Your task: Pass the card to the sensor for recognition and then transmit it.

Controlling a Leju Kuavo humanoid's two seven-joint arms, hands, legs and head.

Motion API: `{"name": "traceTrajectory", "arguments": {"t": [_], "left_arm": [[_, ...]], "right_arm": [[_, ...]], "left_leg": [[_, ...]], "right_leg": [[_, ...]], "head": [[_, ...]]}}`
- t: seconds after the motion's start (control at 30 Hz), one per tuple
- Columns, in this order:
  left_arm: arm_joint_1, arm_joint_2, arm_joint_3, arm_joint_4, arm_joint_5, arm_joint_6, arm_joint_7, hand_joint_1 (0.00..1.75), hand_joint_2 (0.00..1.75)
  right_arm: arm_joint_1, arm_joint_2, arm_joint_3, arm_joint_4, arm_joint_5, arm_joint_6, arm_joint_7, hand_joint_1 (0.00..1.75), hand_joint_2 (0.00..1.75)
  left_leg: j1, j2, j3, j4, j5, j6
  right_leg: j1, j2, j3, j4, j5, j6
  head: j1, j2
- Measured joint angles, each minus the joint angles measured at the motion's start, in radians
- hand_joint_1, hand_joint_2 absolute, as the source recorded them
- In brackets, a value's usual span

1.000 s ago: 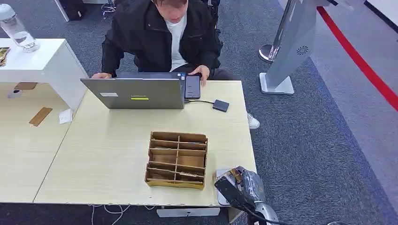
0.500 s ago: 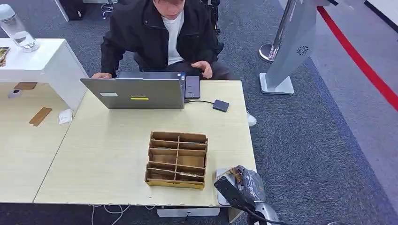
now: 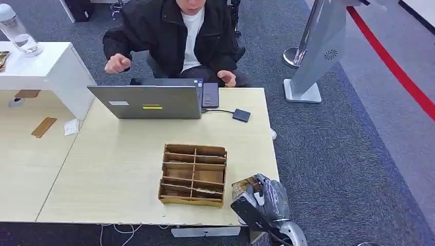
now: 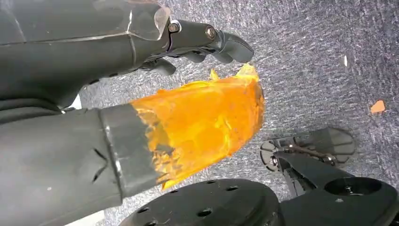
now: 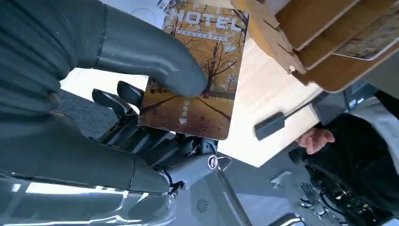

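Found the left hand (image 4: 108,66) hanging over grey carpet, away from the table (image 3: 118,169). Fingers and taped thumb apart, nothing between them. Judged out of play for this step.

On the table, noted a grey laptop (image 3: 146,102) at the far edge, with a person (image 3: 174,31) seated behind it and both of that person's hands raised off the table. Noted a dark phone (image 3: 210,95) touching the laptop's right side. Recorded a divided cardboard tray (image 3: 194,174) near the near edge, right of centre, with at least one card lying in a near compartment. Noted a small dark device (image 3: 241,115) on a cable from the laptop, near the far right corner. Judged this the likely sensor, though not confirmed.

Found the right hand (image 3: 261,202) at the near right corner, just beside the tray's right wall, gripping the card (image 5: 214,52). Thumb pressed on the printed face, fingers (image 5: 155,141) backing it from behind. Card clear of the tabletop, roughly half its length projecting past the thumb. Long axis seen running outward from the grip, toward the tray side in the right wrist view.

Deciding relation: device lying ahead of the right hand, toward the far edge and slightly left, well apart, no obstacle between. Right hand plainly the nearer. Judged the card lifted, presentation to the sensor not yet made. Next move expected to need a forward reach with the card's free end leading.
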State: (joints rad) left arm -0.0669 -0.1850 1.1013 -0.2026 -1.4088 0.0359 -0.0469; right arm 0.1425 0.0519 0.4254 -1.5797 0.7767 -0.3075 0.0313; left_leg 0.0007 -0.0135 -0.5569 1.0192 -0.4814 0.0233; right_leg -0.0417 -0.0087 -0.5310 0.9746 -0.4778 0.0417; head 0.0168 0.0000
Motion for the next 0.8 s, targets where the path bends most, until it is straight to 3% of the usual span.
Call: {"name": "traceTrajectory", "arguments": {"t": [0.8], "left_arm": [[0.0,0.0,0.006,0.0,-0.01,0.0,-0.004,0.0,0.0]], "right_arm": [[0.006,-0.039,0.068,-0.139,0.063,-0.077,-0.076,1.75,1.75]], "left_leg": [[0.0,0.0,-0.001,0.0,0.0,0.0]], "right_leg": [[0.0,0.0,-0.001,0.0,0.0,0.0]], "head": [[0.0,0.0]]}}
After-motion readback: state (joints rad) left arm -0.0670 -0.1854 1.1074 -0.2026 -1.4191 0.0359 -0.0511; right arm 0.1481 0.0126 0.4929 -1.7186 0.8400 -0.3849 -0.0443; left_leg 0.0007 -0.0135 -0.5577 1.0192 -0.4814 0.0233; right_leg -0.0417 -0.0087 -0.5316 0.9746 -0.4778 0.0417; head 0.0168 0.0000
